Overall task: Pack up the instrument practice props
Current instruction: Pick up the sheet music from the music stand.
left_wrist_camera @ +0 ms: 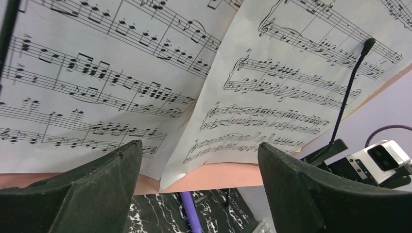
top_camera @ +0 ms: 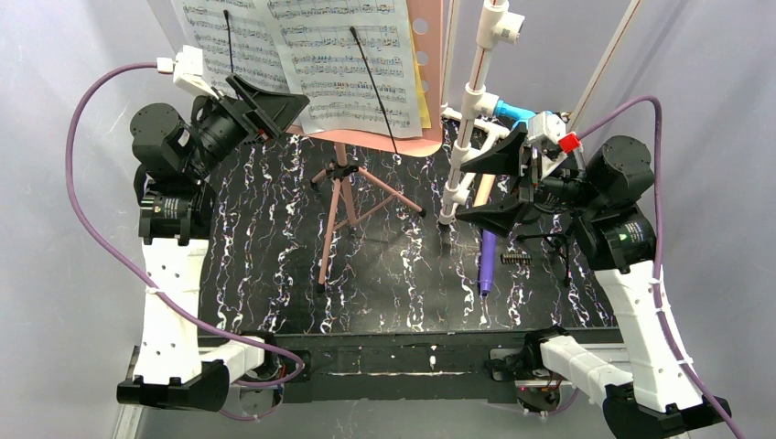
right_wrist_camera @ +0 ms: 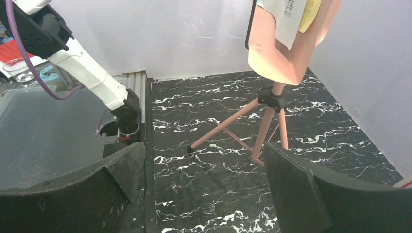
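The pink sheet-music holder (top_camera: 430, 64) stands on pink tripod legs (top_camera: 337, 206) at the back middle of the black marbled mat. Two printed music pages (top_camera: 302, 46) rest on it under thin black retaining arms (top_camera: 373, 87). My left gripper (top_camera: 297, 112) is open and empty, with its jaws just in front of the pages' lower edge (left_wrist_camera: 165, 145) and the holder's pink ledge (left_wrist_camera: 218, 177). My right gripper (top_camera: 465, 190) is open and empty, right of the stand, facing the tripod legs (right_wrist_camera: 262, 126). A purple tube (top_camera: 487, 261) lies on the mat below it. A beige rod (top_camera: 482, 190) shows beside it.
A white pipe frame (top_camera: 476, 91) with a blue fitting (top_camera: 514, 113) stands right of the stand, close to my right gripper. A small black comb-like part (top_camera: 517, 259) lies by the purple tube. The left arm (right_wrist_camera: 87, 73) shows in the right wrist view. White walls enclose the mat.
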`<state>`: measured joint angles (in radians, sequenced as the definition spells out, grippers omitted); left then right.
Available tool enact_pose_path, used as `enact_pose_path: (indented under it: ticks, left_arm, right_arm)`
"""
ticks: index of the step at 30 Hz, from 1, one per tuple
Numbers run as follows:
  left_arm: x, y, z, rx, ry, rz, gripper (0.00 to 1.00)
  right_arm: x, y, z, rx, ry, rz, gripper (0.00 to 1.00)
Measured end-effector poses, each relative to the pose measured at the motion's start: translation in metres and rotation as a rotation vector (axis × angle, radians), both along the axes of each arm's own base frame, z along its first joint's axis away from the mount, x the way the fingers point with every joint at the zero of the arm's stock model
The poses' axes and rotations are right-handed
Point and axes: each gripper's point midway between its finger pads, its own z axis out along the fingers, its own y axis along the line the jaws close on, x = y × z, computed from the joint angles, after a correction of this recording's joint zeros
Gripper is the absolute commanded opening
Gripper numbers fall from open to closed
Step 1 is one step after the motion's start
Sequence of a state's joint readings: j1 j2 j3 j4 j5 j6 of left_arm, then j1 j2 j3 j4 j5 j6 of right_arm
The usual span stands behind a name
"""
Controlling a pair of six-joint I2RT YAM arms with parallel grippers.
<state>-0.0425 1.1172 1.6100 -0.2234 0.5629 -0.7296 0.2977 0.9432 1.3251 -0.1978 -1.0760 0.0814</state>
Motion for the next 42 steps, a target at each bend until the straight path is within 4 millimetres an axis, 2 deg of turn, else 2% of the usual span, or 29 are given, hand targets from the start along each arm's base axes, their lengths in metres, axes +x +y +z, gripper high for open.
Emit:
enact_pose_path:
  ticks: [8,13,15,20,21,26,27,28,31,32,36,39,40,41,42]
  left_arm:
    - [0.001,-0.011,-0.006,-0.051,0.014,-0.079,0.73]
    - [-0.002,-0.016,-0.001,-0.07,0.006,-0.117,0.58]
    - [-0.005,-0.017,0.002,-0.075,-0.002,-0.13,0.56]
    - [-0.008,-0.02,0.003,-0.084,-0.012,-0.152,0.28]
    - [-0.009,-0.02,0.003,-0.086,-0.012,-0.154,0.25]
    - [-0.012,-0.022,0.01,-0.101,-0.037,-0.175,0.22]
    - [-0.014,-0.022,0.012,-0.104,-0.045,-0.18,0.24]
    - [-0.015,-0.023,0.014,-0.106,-0.051,-0.183,0.34]
    - [-0.019,-0.023,0.02,-0.114,-0.072,-0.191,0.55]
    - [-0.02,-0.023,0.021,-0.117,-0.074,-0.193,0.58]
    - [-0.015,-0.024,0.019,-0.131,-0.056,-0.195,0.57]
    - [-0.012,-0.025,0.019,-0.136,-0.055,-0.202,0.49]
    - [-0.01,-0.025,0.019,-0.139,-0.052,-0.207,0.39]
    - [-0.007,-0.026,0.018,-0.141,-0.05,-0.216,0.23]
    - [-0.006,-0.027,0.017,-0.14,-0.047,-0.219,0.17]
  right_arm:
    - [0.0,0.0,-0.002,-0.004,0.008,0.0,1.0]
    - [0.0,0.0,-0.002,-0.004,0.009,-0.001,1.0]
    - [0.001,0.0,-0.002,-0.004,0.009,-0.001,1.0]
    - [0.001,0.0,-0.002,-0.004,0.009,-0.001,1.0]
    - [0.001,0.0,-0.002,-0.004,0.009,-0.001,1.0]
    - [0.003,0.001,-0.004,-0.006,0.016,-0.001,1.0]
    - [0.004,0.001,-0.004,-0.007,0.02,-0.003,1.0]
    - [0.005,0.001,-0.005,-0.007,0.021,-0.004,1.0]
    - [0.006,0.001,-0.005,-0.007,0.023,-0.007,1.0]
    - [0.006,0.001,-0.005,-0.007,0.023,-0.008,1.0]
    - [0.006,0.001,-0.005,-0.007,0.026,-0.008,1.0]
    - [0.007,0.001,-0.005,-0.006,0.026,-0.012,1.0]
    - [0.007,0.001,-0.005,-0.006,0.027,-0.015,1.0]
    - [0.007,0.001,-0.005,-0.006,0.027,-0.017,1.0]
    - [0.008,0.001,-0.005,-0.005,0.027,-0.019,1.0]
